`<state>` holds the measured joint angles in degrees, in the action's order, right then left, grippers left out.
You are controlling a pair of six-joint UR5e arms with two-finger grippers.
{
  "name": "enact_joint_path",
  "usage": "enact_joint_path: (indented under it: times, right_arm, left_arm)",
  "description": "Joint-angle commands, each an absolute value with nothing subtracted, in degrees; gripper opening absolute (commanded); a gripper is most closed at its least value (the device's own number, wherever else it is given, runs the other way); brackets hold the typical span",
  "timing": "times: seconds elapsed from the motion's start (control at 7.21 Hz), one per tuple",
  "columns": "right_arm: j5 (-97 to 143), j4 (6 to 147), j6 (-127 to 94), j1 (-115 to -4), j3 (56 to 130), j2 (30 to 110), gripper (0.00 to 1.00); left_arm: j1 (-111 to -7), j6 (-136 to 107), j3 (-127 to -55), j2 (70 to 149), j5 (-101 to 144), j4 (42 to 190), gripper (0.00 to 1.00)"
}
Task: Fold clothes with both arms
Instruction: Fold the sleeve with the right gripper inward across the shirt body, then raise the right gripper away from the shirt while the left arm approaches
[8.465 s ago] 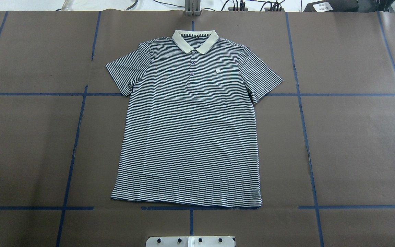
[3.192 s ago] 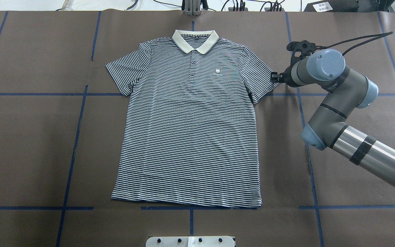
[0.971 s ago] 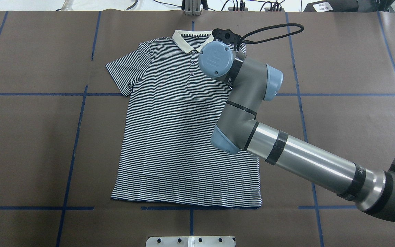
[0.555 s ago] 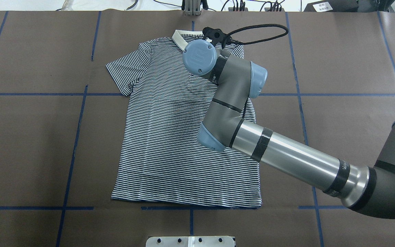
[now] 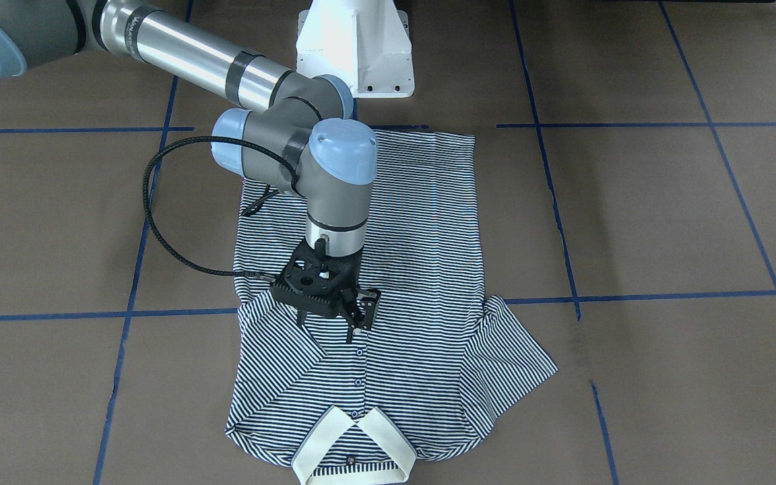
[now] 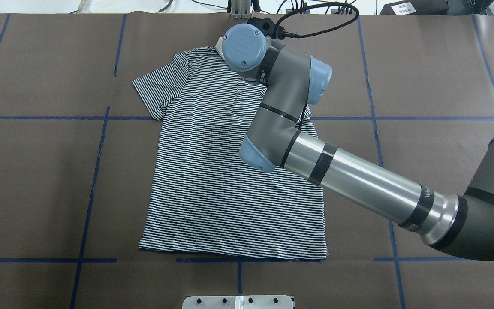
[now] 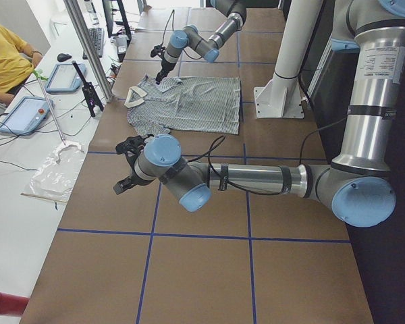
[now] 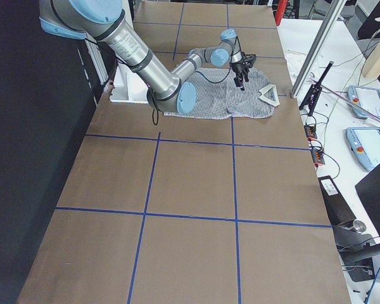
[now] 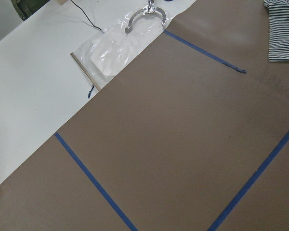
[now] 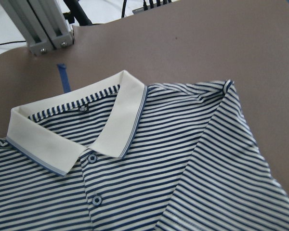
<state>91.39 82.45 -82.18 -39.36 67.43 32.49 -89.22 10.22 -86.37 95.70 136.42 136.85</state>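
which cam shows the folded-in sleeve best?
Exterior front-facing: the sleeve lies folded diagonally over the shirt, mostly in view. Overhead: the right arm hides it. Right wrist: only its upper part, close. Side views: too small.

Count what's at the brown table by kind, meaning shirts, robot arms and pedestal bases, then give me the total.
Striped polo shirt: 1
Robot arms: 2 (right arm, left arm)
White pedestal base: 1
Total: 4
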Motion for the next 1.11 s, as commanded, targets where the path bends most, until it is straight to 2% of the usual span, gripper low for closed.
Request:
enact_joint_path:
  times: [0.0,0.42,0.56,0.69,0.97]
  right_arm:
    - [105.83,83.14,-65.83,-50.04,71.16,35.92,1.0]
    - [120.28,82.8,-38.95,-64.99,85.39,54.16,1.0]
    - [126.5,82.44,-28.15,-70.43,87.95,60.49,1.0]
    - [131.7,82.01,-19.25,-74.84,88.76,65.52,1.0]
    - [137.43,82.0,-6.73,-82.41,89.12,72.39,1.0]
  left_arm:
    - [-88.43,1.28,-86.92,98.6,136.41,142.42,1.0]
    - [-75.44,-20.82,-86.31,104.92,132.05,144.14,1.0]
    - [-71.32,-28.4,-86.13,106.94,128.44,144.14,1.0]
    - [-66.49,-33.61,-85.52,109.05,122.06,143.62,0.99]
    - [-60.06,-40.4,-84.82,114.23,113.42,135.22,0.9]
